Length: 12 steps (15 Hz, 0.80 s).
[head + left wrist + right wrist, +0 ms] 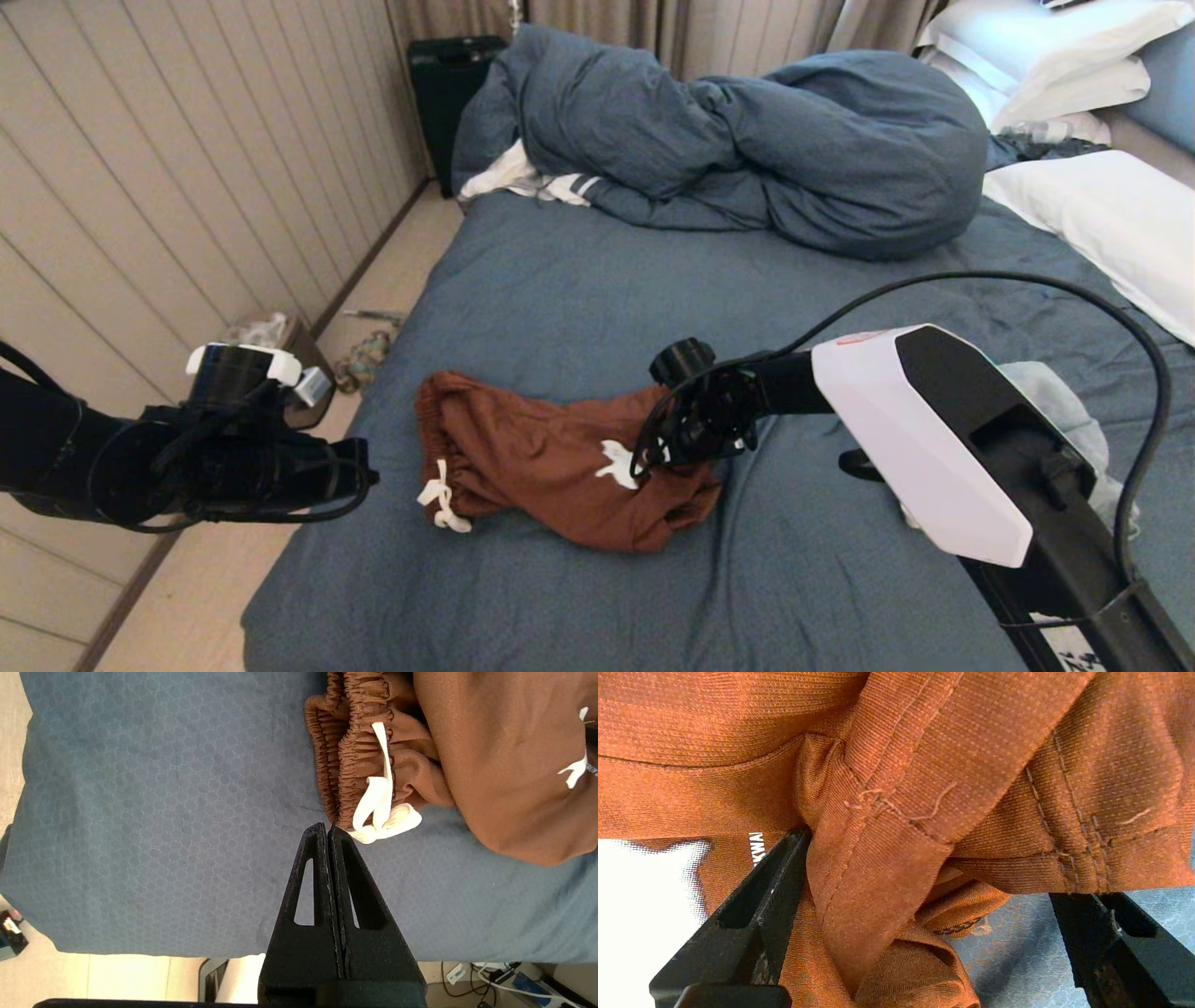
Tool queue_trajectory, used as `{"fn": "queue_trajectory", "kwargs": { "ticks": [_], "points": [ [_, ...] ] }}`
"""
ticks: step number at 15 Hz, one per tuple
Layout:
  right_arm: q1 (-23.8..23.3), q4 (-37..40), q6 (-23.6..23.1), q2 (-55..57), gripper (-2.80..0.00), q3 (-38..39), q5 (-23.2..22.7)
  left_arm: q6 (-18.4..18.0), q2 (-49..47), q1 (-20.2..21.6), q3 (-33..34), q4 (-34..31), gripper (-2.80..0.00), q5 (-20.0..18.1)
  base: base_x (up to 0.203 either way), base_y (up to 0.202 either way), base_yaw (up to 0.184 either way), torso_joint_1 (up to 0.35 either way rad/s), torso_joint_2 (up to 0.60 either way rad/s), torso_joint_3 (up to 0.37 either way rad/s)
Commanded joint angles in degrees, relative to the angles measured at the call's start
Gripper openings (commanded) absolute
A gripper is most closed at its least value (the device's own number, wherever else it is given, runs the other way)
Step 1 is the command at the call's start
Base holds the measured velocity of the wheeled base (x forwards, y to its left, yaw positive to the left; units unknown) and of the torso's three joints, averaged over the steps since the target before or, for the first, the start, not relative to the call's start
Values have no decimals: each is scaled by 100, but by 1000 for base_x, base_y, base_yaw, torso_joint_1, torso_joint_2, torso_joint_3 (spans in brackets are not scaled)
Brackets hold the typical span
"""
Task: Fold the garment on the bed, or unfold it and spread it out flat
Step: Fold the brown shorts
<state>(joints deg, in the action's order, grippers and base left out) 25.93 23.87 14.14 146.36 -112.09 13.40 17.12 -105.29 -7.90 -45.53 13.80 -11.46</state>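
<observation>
A rumpled brown pair of shorts [541,457] with a white drawstring [441,499] and a white logo lies on the near half of the bed [579,299]. My right gripper [667,462] points down into the right end of the shorts. In the right wrist view the right gripper [929,865] is open, its fingers wide apart with a stitched hem fold of the shorts [901,765] between them. My left gripper [373,476] hovers just inside the bed's left edge. It is shut and empty [327,828], its tips just short of the waistband and drawstring [380,812].
A bunched blue duvet [747,140] fills the far side of the bed, with a white striped cloth [541,182] at its left end. White pillows [1102,215] lie at the right. A pale cloth [1064,411] sits behind my right arm. A dark suitcase [448,75] stands by the wall.
</observation>
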Motion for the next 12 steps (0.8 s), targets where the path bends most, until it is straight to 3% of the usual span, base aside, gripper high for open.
{"fn": "queue_trajectory", "kwargs": {
  "ticks": [1, 2, 8, 12],
  "points": [
    [17, 24, 10, 24, 0, 12, 96, 11, 9, -1, 0, 9, -280, -5, 0, 0, 0, 0, 0, 0],
    [28, 30, 1, 24, -280, 12, 119, 11, 10, -1, 0, 9, -280, -5, 0, 0, 0, 0, 0, 0],
    [44, 28, 30, 11, -280, 56, 128, 11, 9, -1, -8, 9, -280, -5, 0, 0, 0, 0, 0, 0],
    [5, 30, 69, -576, -280, 305, 151, 11, 9, 0, -26, 17, -280, -41, 0, 0, 0, 0, 0, 0]
  ]
}}
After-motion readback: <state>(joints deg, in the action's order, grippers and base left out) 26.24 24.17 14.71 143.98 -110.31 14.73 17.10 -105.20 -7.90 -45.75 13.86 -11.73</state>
